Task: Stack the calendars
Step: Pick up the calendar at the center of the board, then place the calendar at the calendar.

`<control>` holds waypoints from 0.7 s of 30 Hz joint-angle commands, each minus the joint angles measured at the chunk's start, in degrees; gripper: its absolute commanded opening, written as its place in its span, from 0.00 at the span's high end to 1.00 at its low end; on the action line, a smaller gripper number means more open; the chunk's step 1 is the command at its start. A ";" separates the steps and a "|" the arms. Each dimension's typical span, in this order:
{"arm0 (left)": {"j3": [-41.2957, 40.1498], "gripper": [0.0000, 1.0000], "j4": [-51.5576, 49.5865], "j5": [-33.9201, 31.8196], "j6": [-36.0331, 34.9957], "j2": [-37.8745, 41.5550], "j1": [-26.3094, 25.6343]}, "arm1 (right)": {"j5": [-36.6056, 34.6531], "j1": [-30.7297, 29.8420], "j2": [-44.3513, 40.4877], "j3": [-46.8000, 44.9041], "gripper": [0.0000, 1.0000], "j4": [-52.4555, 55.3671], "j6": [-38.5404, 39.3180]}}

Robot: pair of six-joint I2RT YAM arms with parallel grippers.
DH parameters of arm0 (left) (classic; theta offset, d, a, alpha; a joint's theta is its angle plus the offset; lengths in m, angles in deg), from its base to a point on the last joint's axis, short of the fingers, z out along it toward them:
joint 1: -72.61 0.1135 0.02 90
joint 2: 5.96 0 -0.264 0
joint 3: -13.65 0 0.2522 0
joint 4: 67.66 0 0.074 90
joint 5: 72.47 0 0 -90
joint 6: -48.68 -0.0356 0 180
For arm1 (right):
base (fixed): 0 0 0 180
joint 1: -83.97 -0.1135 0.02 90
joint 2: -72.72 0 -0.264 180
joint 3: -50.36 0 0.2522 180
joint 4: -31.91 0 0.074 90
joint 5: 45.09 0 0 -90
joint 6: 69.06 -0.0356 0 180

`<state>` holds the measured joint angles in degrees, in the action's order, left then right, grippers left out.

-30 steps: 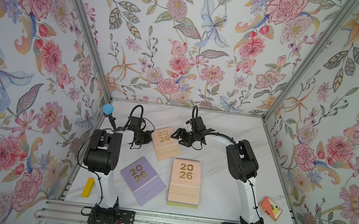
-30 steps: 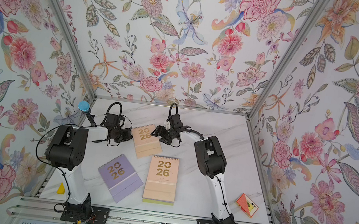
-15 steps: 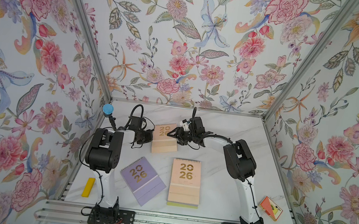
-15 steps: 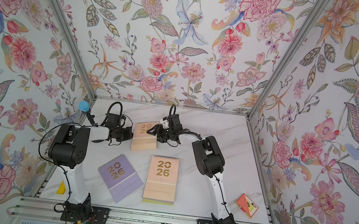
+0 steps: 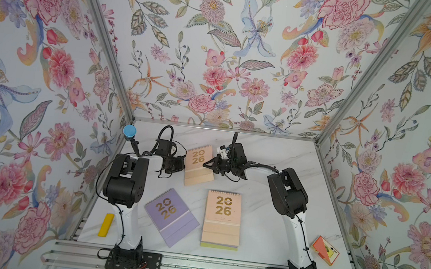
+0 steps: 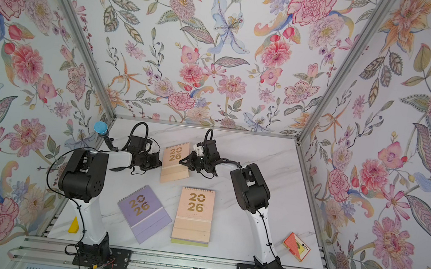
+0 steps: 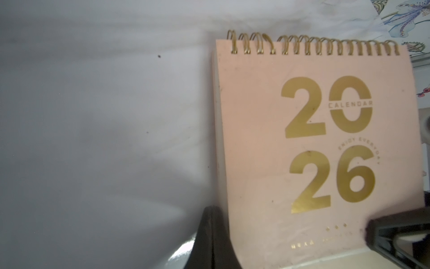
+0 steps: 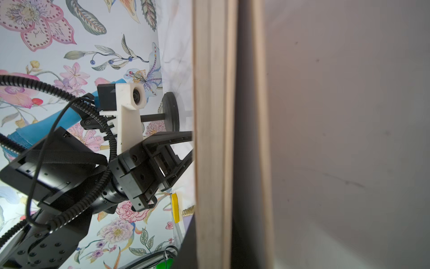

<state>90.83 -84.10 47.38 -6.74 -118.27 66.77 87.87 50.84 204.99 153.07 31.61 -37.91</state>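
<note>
Two white arms (image 5: 125, 222), black joints (image 5: 124, 182), black corrugated cables (image 8: 113, 144)

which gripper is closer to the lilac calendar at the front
Left. The left gripper is shut beside an edge of the far peach calendar, directly behind the lilac calendar; the right gripper is shut on its opposite edge, farther off.

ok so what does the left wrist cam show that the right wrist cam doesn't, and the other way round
Left wrist only: the cover of the peach calendar face on, with its gold 2026 print and spiral binding.
Right wrist only: the left gripper seen from outside, the wrist camera above it, and the yellow bar.
Both: the same peach calendar, edge on in the right wrist view, with the left gripper closed at its side, and the marble tabletop.
</note>
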 commanded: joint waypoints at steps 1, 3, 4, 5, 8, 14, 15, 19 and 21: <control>0.70 1.00 -2.28 0.83 0.98 4.14 -0.66 | -0.80 0.49 -5.22 -1.11 0.94 -2.29 0.20; 1.05 1.00 -2.62 1.00 1.43 6.26 -0.65 | -1.25 0.84 -7.21 -1.83 0.96 -2.20 0.43; 1.26 1.00 -3.06 1.07 1.52 7.05 -0.66 | -1.53 1.02 -8.17 -2.25 0.97 -2.36 0.40; 1.43 1.00 -3.38 1.17 1.53 8.00 -0.66 | -1.69 1.20 -9.37 -2.89 0.97 -2.53 0.40; 0.80 1.00 -3.74 1.34 2.26 10.94 -0.74 | -2.47 1.73 -13.33 -5.16 0.98 -2.72 0.47; -2.83 1.00 -2.69 1.62 4.43 17.58 -1.69 | -5.09 2.19 -24.11 -13.28 0.98 -2.55 1.02; -3.56 1.00 -2.73 1.62 4.68 18.64 -2.06 | -5.54 2.16 -26.24 -15.20 0.98 -2.61 0.95; -6.75 1.00 -1.72 1.18 6.03 22.20 -3.78 | -7.26 1.86 -34.15 -23.17 0.99 -4.23 -0.14; -8.80 1.00 -0.72 1.02 7.16 25.31 -5.03 | -7.43 1.36 -38.16 -27.71 0.99 -4.99 -0.73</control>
<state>84.49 -85.65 48.47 -1.77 -96.41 63.22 81.44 52.92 171.13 129.22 30.34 -37.91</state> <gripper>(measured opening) 0.049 0.101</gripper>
